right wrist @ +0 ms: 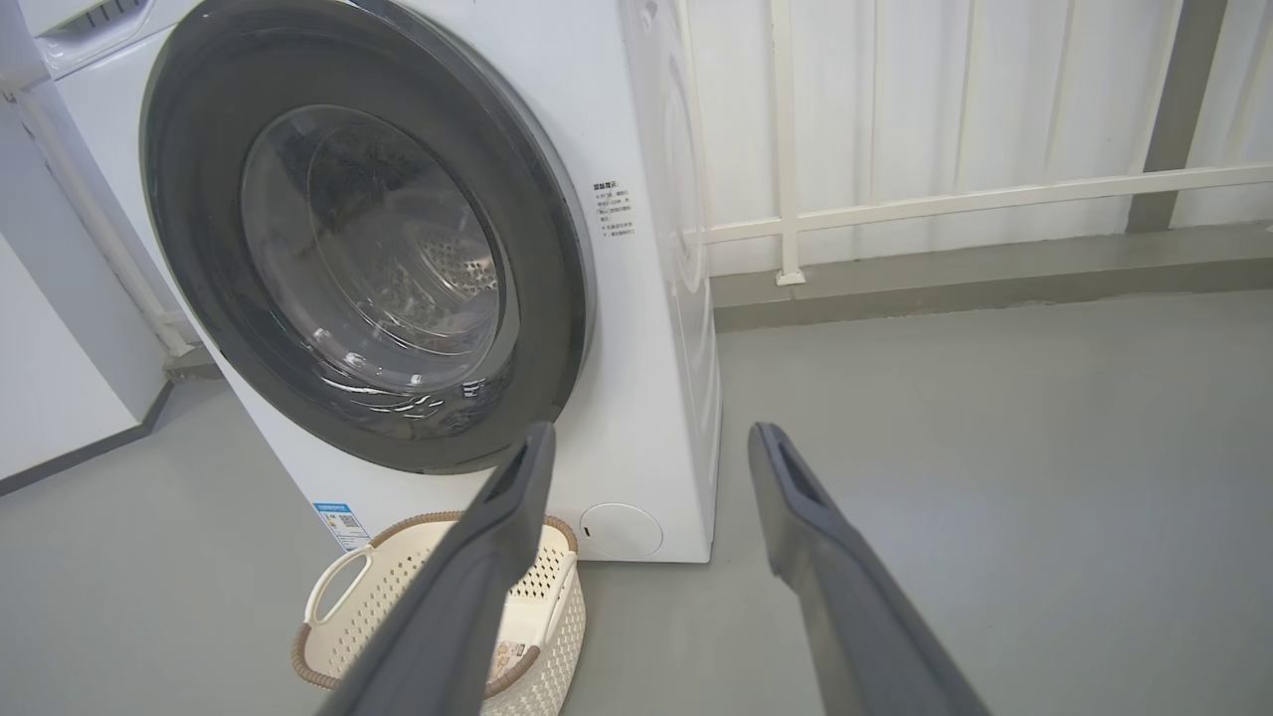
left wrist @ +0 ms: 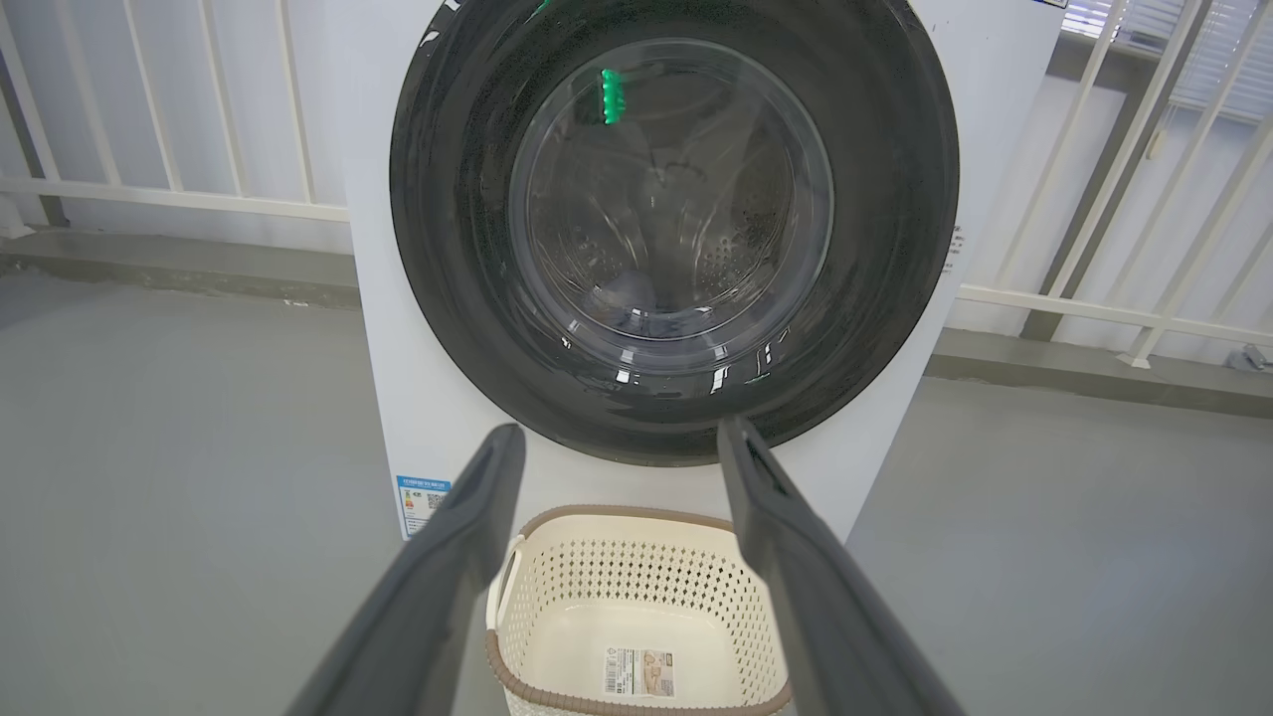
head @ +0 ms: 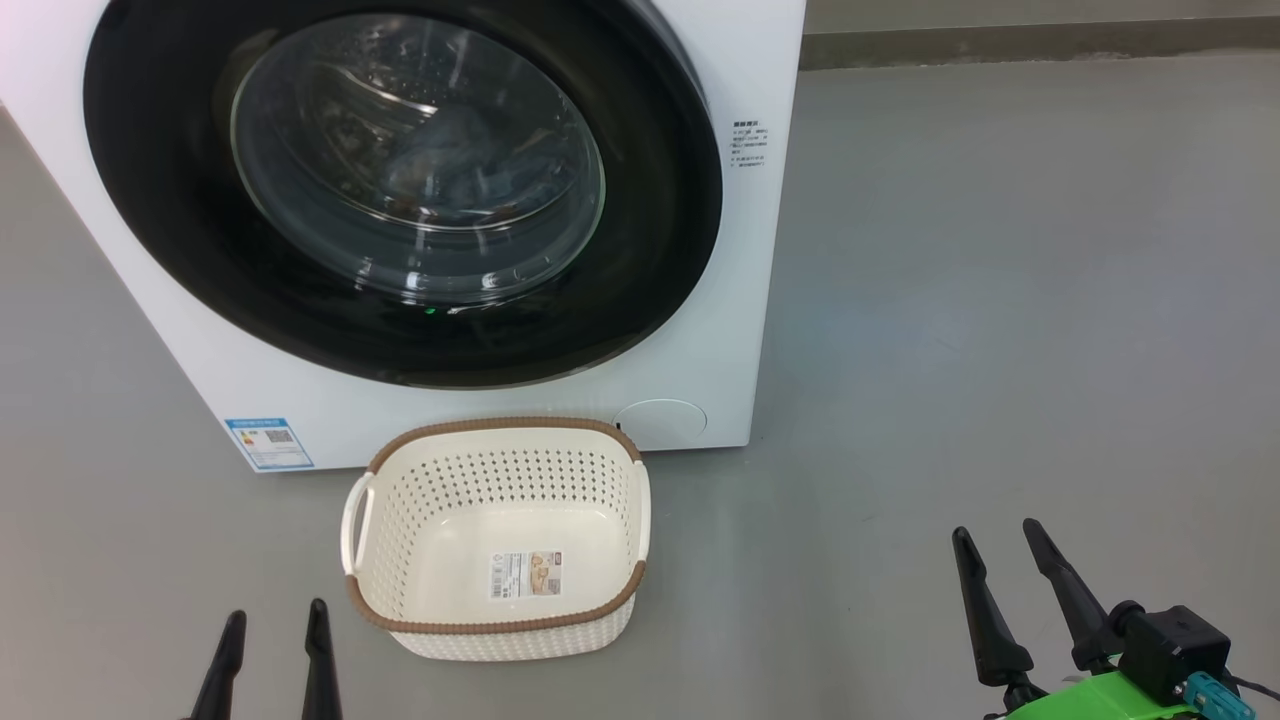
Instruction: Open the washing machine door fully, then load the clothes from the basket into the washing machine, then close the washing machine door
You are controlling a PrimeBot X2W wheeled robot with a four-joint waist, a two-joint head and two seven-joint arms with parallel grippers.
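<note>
The washing machine (head: pixel 500 415) stands white and square in front of me, its glossy black washing machine door (head: pixel 160 220) shut flat against it. Through the glass bowl the clothes (head: pixel 450 150) show dimly as a bluish heap in the drum. On the floor before the machine sits the basket (head: pixel 505 425), cream with a brown rim, with just a label sticker on its bottom. My left gripper (head: pixel 277 612) is open at the lower left, short of the basket. My right gripper (head: pixel 995 528) is open at the lower right, well to the basket's right. The left wrist view looks past the left gripper (left wrist: pixel 617 430) at the door (left wrist: pixel 457 249) and basket (left wrist: pixel 636 582).
Grey floor (head: pixel 1000 300) spreads wide to the machine's right. A white railing (right wrist: pixel 895 199) and a low curb (right wrist: pixel 995 268) run behind the machine. A white wall (right wrist: pixel 50 378) stands beside the machine in the right wrist view.
</note>
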